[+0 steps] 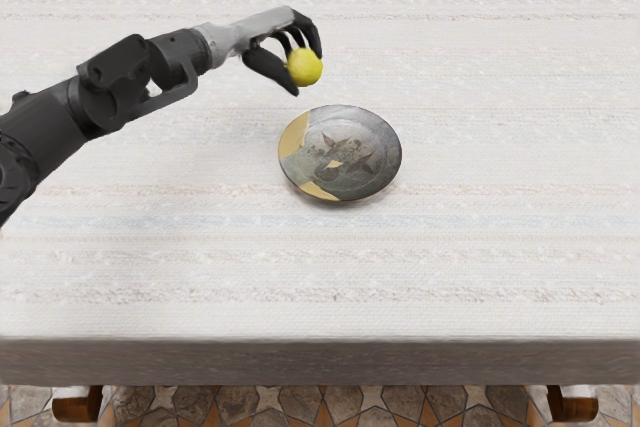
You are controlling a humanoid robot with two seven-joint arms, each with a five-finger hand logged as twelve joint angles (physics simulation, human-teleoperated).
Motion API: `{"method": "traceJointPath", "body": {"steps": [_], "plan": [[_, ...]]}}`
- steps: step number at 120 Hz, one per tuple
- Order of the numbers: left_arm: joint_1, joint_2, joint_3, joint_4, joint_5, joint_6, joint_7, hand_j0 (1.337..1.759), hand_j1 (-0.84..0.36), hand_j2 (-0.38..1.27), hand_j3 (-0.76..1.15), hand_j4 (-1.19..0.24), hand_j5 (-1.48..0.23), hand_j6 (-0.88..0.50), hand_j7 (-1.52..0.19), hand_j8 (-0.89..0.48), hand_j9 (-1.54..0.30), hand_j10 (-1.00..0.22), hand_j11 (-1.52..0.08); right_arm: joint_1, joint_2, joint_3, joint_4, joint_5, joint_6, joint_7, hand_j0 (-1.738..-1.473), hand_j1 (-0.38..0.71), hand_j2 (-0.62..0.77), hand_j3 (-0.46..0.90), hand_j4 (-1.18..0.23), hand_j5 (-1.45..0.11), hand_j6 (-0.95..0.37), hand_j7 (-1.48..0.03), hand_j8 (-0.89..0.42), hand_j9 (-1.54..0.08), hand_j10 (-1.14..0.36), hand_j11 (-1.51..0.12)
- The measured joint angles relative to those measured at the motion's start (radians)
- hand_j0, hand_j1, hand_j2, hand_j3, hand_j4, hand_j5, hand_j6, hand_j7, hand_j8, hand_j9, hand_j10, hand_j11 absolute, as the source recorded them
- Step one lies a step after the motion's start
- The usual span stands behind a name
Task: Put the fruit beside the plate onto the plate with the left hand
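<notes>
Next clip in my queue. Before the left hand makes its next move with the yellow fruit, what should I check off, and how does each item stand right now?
1. Left hand grips the yellow fruit: ok, it is curled around it.
2. Fruit above the plate: not ok, it shows beyond the plate's upper-left rim.
3. Fruit lifted off the table: ok, it is held up in the air.
4. Plate lies flat, hollow side up: ok.
5. Right arm out of the path: ok, it is not in view.
</notes>
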Motion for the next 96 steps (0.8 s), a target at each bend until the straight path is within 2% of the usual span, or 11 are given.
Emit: {"method": "traceJointPath", "body": {"steps": [24,35,42,56,65,74,96], "plan": [[0.007,0.0,-0.036,-0.151,0.05,0.013,0.0,1.658,-0.32,0.51,0.0,-0.64,-0.9,-0.42,-0.88,-0.48,-0.88,-0.67,-0.88,0.0,0.0,0.0,0.0,0.0,0.0,0.0,-1.658,-0.35,0.0,0.0,0.0,0.0,0.0,0.0,0.0,0.0,0.0,0.0],[0.01,0.0,-0.039,-0.192,0.09,0.03,0.0,1.658,-0.34,0.58,0.0,-0.64,-0.9,-0.43,-0.88,-0.48,-0.87,-0.66,-0.86,0.0,0.0,0.0,0.0,0.0,0.0,0.0,-1.658,-0.35,0.0,0.0,0.0,0.0,0.0,0.0,0.0,0.0,0.0,0.0],[0.012,0.0,-0.042,-0.203,0.099,0.036,0.0,1.658,-0.28,0.51,0.0,-0.57,-0.8,-0.42,-0.78,-0.45,-0.77,-0.59,-0.77,0.0,0.0,0.0,0.0,0.0,0.0,0.0,-1.658,-0.35,0.0,0.0,0.0,0.0,0.0,0.0,0.0,0.0,0.0,0.0],[0.029,0.0,-0.07,-0.209,0.102,0.043,0.0,1.658,-0.05,0.3,0.0,-0.36,-0.5,-0.27,-0.49,-0.29,-0.48,-0.37,-0.48,0.0,0.0,0.0,0.0,0.0,0.0,0.0,-1.658,-0.35,0.0,0.0,0.0,0.0,0.0,0.0,0.0,0.0,0.0,0.0],[0.03,0.0,-0.163,-0.176,0.085,0.061,0.0,1.658,0.06,0.21,0.0,-0.27,-0.36,-0.21,-0.36,-0.22,-0.36,-0.27,-0.35,0.0,0.0,0.0,0.0,0.0,0.0,0.0,-1.658,-0.35,0.0,0.0,0.0,0.0,0.0,0.0,0.0,0.0,0.0,0.0],[0.037,0.0,-0.258,-0.135,0.04,0.073,0.0,1.658,0.13,0.15,0.0,-0.2,-0.27,-0.16,-0.26,-0.17,-0.26,-0.2,-0.26,0.0,0.0,-0.001,-0.001,0.0,0.0,0.0,-1.658,-0.35,0.0,0.0,0.0,0.0,0.0,0.0,0.0,0.0,0.0,0.0],[0.142,0.0,-0.382,-0.102,-0.03,0.082,0.0,1.658,0.25,0.06,0.0,-0.09,-0.12,-0.08,-0.12,-0.08,-0.12,-0.1,-0.12,-0.001,0.0,-0.001,-0.008,0.0,0.0,0.0,-1.658,-0.35,0.0,0.0,0.0,0.0,0.0,0.0,0.0,0.0,0.0,0.0]]}}
